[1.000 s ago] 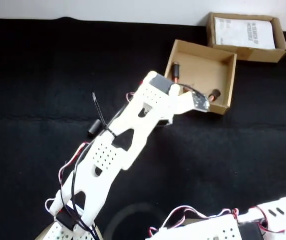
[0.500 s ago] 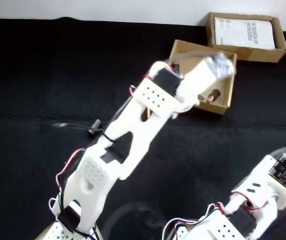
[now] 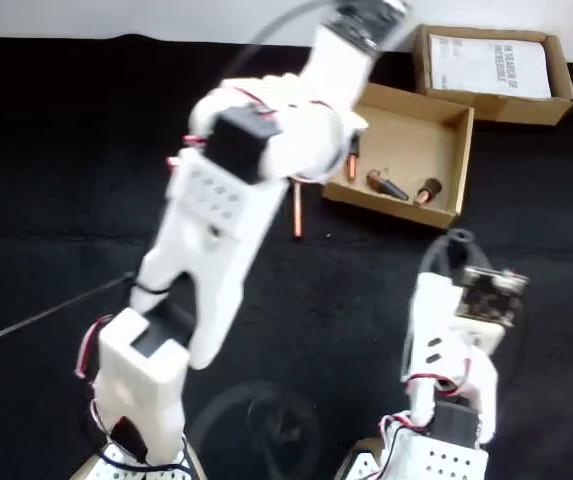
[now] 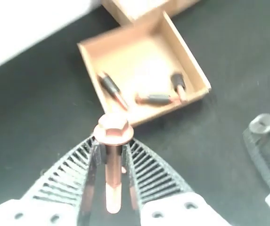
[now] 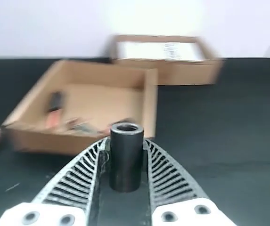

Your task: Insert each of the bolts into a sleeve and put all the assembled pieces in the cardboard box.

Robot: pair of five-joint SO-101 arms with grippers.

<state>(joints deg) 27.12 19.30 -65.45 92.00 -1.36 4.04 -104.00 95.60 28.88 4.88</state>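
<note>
Where the bolt (image 4: 112, 175) was: clamped between the two ribbed fingers of the left gripper (image 4: 112, 145), hexagonal head clear of the fingertips, copper shank running back between them
Left gripper: closed to the width of the shank and gripping it on both sides, above the black table (image 3: 56, 150)
Bolt from the high view: hidden at the raised left gripper – the thin copper bar under the left arm, just beside the near left corner of the cardboard box (image 3: 463, 150) and outside it, was another bolt
Sleeve (image 5: 125, 157): a short black tube standing upright between the fingers of the right gripper (image 5: 126, 141), its open bore facing up
Right gripper: closed on the sleeve, fingers pressed to its sides – seen from the high view, it was in front of the box's near wall and apart from it
Cardboard box: open-topped, towards the far right of the table, beyond both grippers
Assembled pieces (image 3: 386, 185): three lay on the box floor, each a copper bolt in a dark sleeve; one was by the left wall, and two were along the near wall
Second box (image 3: 566, 80): behind the first, close to its far right corner, with a white printed sheet (image 3: 491, 65) inside
Table: covered in black cloth that ended at a pale wall at the back
</note>
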